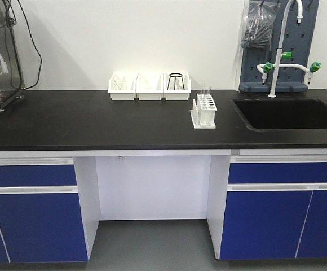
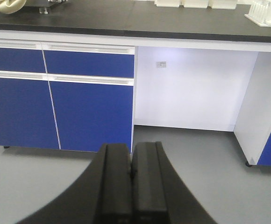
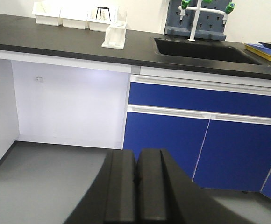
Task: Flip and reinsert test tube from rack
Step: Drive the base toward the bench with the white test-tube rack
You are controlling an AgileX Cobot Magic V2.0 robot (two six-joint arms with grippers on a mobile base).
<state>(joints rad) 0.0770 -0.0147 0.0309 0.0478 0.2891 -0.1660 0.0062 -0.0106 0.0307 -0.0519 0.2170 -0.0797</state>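
The small white rack (image 1: 203,110) stands on the black counter (image 1: 96,121), right of centre, just left of the sink. A clear test tube (image 1: 208,92) stands up out of its far end. The rack also shows in the right wrist view (image 3: 115,35) and at the top right edge of the left wrist view (image 2: 267,12). My left gripper (image 2: 131,151) is shut and empty, just above counter height in front of the cabinets. My right gripper (image 3: 137,156) is shut and empty, also just above counter height in front of the cabinets. Neither gripper shows in the front view.
Three white open-front bins (image 1: 149,86) line the back wall; the right one holds a black wire stand (image 1: 175,81). A sink (image 1: 290,113) with a white tap (image 1: 279,48) lies right of the rack. Blue cabinets (image 1: 31,212) flank an open knee space (image 1: 152,186).
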